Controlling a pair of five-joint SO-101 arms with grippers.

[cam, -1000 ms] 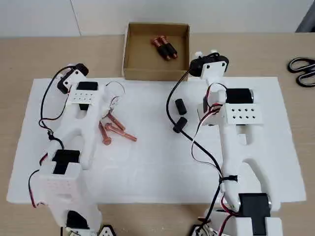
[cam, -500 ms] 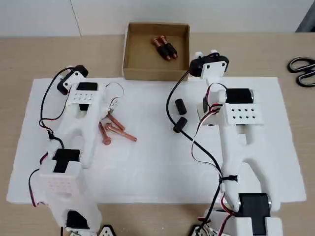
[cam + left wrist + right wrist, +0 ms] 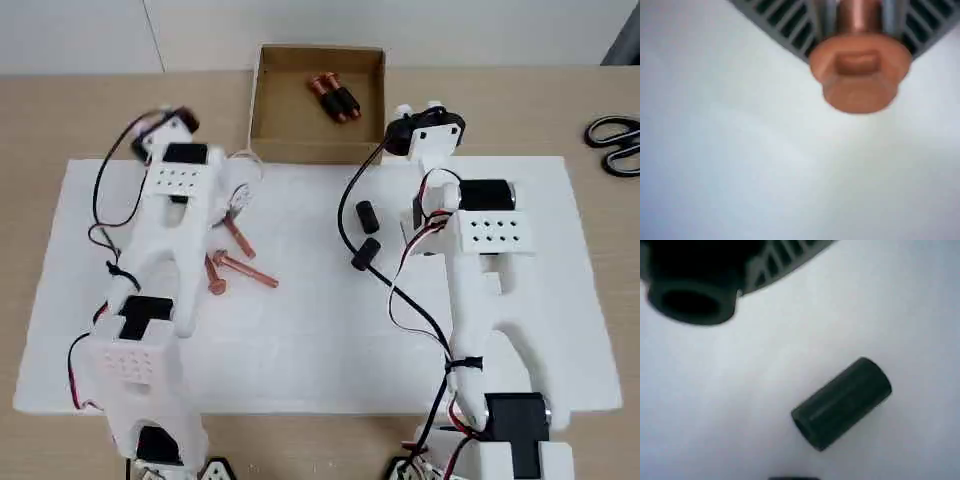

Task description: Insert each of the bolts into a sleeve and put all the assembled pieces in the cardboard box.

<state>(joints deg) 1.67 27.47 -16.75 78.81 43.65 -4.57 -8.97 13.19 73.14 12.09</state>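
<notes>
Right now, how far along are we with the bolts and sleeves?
Done: two assembled pieces lie in the cardboard box. In hand: the left gripper holds a bolt and the right gripper holds a sleeve; the two are not yet joined. Left: what look like two loose bolts and two loose sleeves on the white mat, all unassembled.

overhead; both wrists close above mat (image 3: 320,340)

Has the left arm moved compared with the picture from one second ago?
Yes. In the high view the left arm has shifted toward the cardboard box, away from the loose bolts.
</notes>
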